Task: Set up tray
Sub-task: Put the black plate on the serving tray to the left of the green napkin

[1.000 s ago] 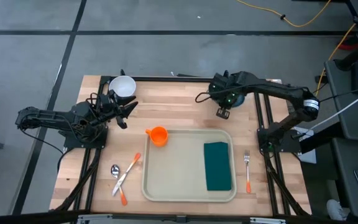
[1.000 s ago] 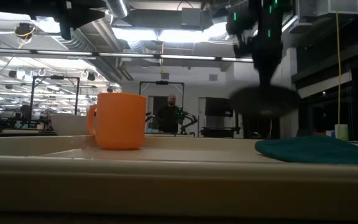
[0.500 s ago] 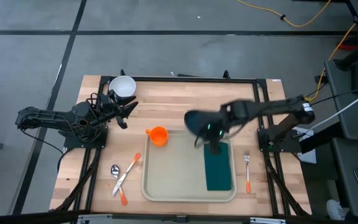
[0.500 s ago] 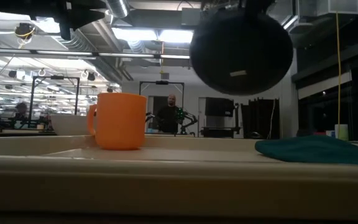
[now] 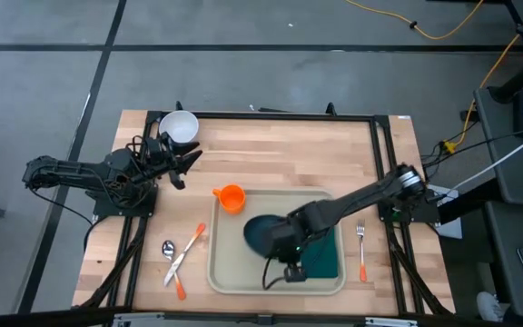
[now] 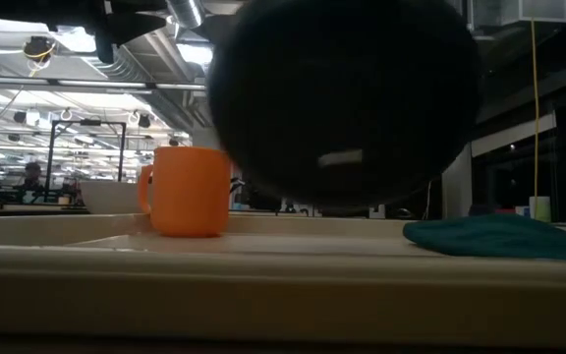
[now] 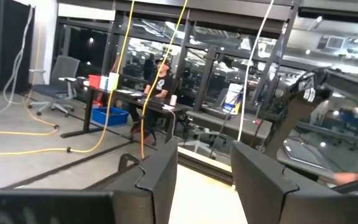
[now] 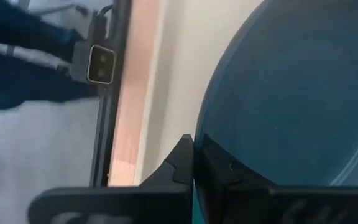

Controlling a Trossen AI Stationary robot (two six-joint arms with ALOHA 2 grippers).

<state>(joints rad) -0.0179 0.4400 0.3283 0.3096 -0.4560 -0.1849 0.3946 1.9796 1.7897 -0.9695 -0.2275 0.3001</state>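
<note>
The left gripper [image 5: 184, 163] waits at the table's left side, beside a white bowl [image 5: 180, 125], its fingers [image 7: 157, 180] standing apart with nothing between them. A spoon [image 5: 168, 247] and an orange-handled knife [image 5: 186, 255] lie on the wood near the tray's left edge.

The tray [image 5: 228, 268] sits in the near middle of the table, directly under the working arm. An orange mug [image 5: 231, 197] stands at its far left corner, off to the left of the right gripper.

The right gripper [image 5: 284, 243] hangs over the middle of the tray, clamped on the rim of a dark teal plate [image 5: 263, 233]; in the wrist view its fingers [image 8: 182, 163] pinch the plate's edge. The plate extends from the gripper toward the mug, and in the low view it looms above the tray floor, apparently not yet resting on it. A green cloth [image 5: 325, 254] lies on the tray just to the gripper's right, and a fork [image 5: 361, 245] lies on the table beyond it.

The step in hand looks like setting the plate down. To do it well, the plate should be levelled, lowered until its base meets the tray floor between mug and cloth, and released only then. Its edge should stay clear of the mug, and the gripper should not drag the cloth when it lifts away.
</note>
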